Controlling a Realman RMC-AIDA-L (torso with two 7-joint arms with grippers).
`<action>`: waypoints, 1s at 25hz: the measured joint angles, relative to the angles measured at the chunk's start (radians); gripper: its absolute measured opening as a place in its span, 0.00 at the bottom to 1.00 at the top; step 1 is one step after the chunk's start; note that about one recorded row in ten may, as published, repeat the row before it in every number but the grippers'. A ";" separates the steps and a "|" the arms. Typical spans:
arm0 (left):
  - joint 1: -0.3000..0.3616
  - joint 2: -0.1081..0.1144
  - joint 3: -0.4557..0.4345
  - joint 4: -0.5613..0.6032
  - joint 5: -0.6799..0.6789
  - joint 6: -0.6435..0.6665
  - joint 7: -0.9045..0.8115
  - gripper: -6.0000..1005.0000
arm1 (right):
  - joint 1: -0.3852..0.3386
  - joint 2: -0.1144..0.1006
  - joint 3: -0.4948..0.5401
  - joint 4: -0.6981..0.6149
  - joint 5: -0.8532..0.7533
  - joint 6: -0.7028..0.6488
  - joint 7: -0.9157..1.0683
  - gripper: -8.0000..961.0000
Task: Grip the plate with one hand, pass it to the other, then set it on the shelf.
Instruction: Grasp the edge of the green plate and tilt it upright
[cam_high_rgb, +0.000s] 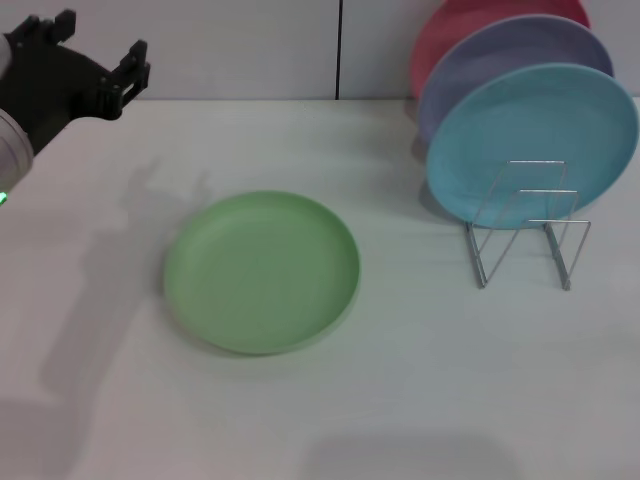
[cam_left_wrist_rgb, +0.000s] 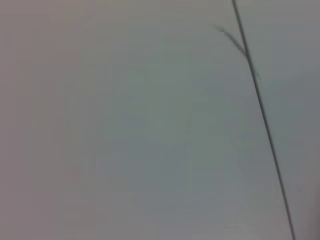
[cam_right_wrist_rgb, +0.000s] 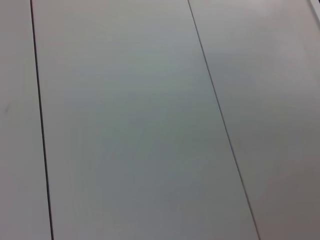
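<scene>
The light-green plate (cam_high_rgb: 262, 270) lies flat on the white table, left of centre in the head view. My left gripper (cam_high_rgb: 98, 45) hangs in the air at the far upper left, well away from the plate, open with nothing between its fingers. The shelf (cam_high_rgb: 477, 258), a small silver wire rack, stands on the right, and its front slots hold nothing. My right arm is out of the head view. Both wrist views show only pale wall panels with dark seams.
A light-blue plate (cam_high_rgb: 535, 145) stands upright at the back of the rack. A lavender plate (cam_high_rgb: 505, 65) and a pink plate (cam_high_rgb: 470, 25) stand behind it. The left arm's shadow falls on the table (cam_high_rgb: 420, 400) left of the green plate.
</scene>
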 joint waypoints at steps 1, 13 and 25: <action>-0.011 0.001 -0.019 -0.012 0.000 -0.057 -0.022 0.71 | 0.000 0.000 0.000 0.000 0.000 0.000 0.000 0.85; -0.075 0.003 -0.097 -0.057 0.004 -0.302 -0.241 0.80 | 0.006 0.000 0.000 0.000 0.000 0.005 -0.001 0.85; -0.158 0.002 -0.086 -0.048 0.181 -0.552 -0.348 0.81 | 0.002 -0.001 0.000 0.000 0.000 0.024 -0.002 0.85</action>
